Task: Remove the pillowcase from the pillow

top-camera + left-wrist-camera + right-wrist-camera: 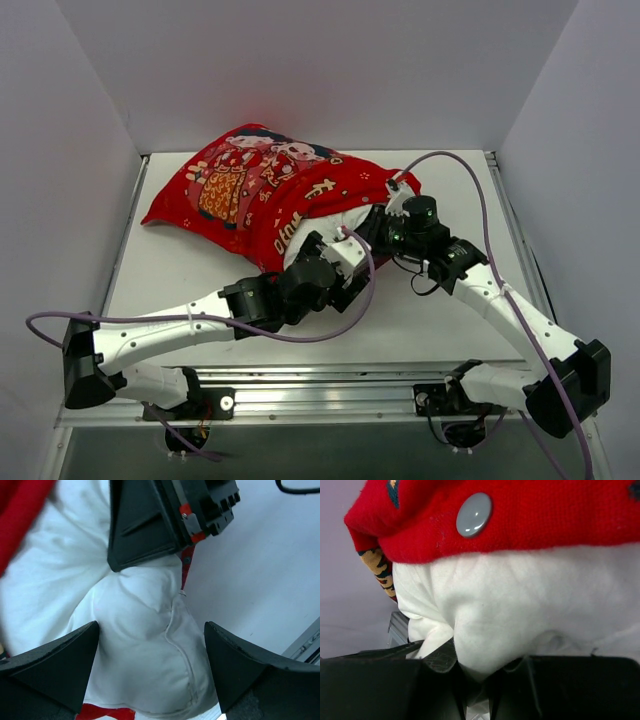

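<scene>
**PILLOWCASE AND PILLOW: POSITION, AXIS, CLAW STATE**

Treat the pillow as mostly concealed inside the pillowcase; only its white near-right end shows, at the mouth. From the top view, cannot make out either claw's fingertips, as they are masked from above by their own housings. In the left wrist view, note red fabric cut off at the upper-left and bottom borders.

Locate both items on the far half of the worktop, with the closed end near the left wall and the back wall. Find bare worktop along the near-left side and toward the right edge.

Read the long axis as running far-left to near-right, with the mouth facing the arms and the printed face up.

Record the left claw as spread wide, with one finger on either side of the white pillow corner and nothing clamped. Record the right claw as closed, pinching a fold of white pillow fabric just below the red hem and its grey snap button.
</scene>
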`<state>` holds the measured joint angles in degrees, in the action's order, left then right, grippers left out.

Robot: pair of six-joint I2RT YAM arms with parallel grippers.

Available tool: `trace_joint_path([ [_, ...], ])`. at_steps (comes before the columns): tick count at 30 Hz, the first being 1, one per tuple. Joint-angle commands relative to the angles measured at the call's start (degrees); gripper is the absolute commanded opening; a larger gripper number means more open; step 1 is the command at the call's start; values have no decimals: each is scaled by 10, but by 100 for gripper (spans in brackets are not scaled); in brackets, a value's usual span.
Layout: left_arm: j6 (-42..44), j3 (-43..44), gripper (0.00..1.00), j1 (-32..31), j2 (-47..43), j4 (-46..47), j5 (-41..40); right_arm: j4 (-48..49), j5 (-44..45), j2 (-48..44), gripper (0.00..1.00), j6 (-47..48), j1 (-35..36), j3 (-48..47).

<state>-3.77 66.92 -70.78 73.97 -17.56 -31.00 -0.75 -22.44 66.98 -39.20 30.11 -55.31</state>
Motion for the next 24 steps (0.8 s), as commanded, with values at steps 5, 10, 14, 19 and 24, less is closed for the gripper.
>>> trace_joint_path([
  [5,37,46,94,-9,47,-5,-36,94,26,3,0,-1,7,-63],
  [10,37,52,96,-9,99,1,-77,99,27,3,0,-9,20,-71],
  [14,28,57,72,-8,130,10,-132,100,28,0,0,-13,28,-74],
  [19,26,59,3,-5,138,29,-168,97,32,-7,0,-13,32,-70],
  [24,24,52,2,-4,111,33,-170,72,59,-14,0,5,30,-73],
])
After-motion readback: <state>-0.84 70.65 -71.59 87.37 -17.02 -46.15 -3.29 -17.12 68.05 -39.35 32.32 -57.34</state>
